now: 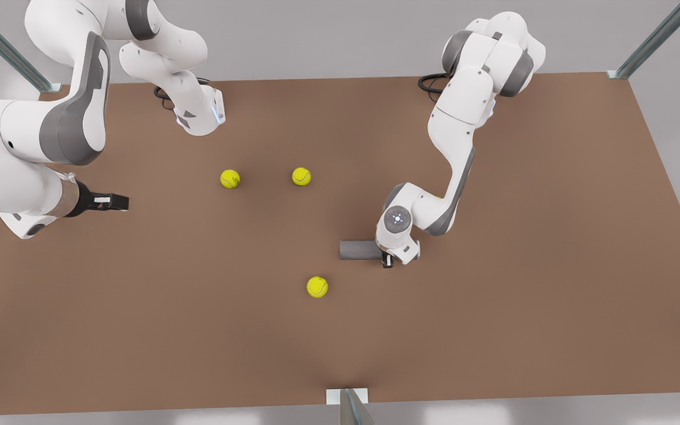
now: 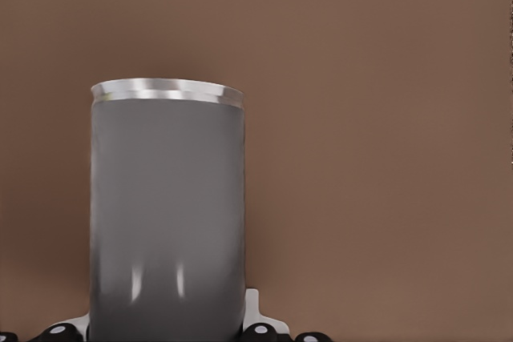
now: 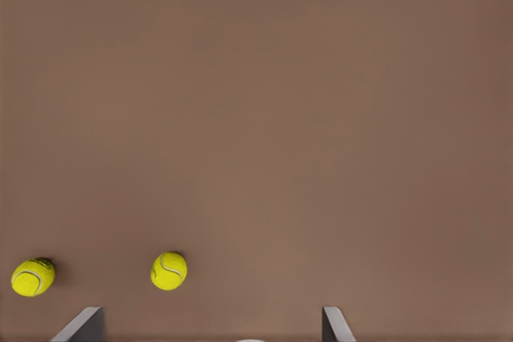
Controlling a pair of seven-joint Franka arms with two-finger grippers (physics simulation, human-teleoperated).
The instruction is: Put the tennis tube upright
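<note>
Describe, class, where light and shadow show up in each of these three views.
Front view: even, soft light; the tennis tube lies by the left gripper. Left wrist view: bright glare along the tube's rim, streaks lower down. Right wrist view: two tennis balls cast small dark shadows.

Brown tabletop point(image 1: 493, 330), flat and matte, one even colour across its whole spread. Far edge runs straight; side edges splay toward the near edge.

Pale grey wall point(image 1: 328, 35) behind the far edge, plain, unmarked. The same pale grey surround shows past both side edges.

Metal strut point(image 1: 3, 47) slants down to the far corner on the front view's left, ending in a small light bracket. A matching strut point(image 1: 659, 38) meets the far corner on the front view's right. A third strut point(image 1: 352, 407) rises at the middle of the near edge, from a white bracket.

Light soft and even; shadows faint. Bright patches along the bottom strip below the near edge.
</note>
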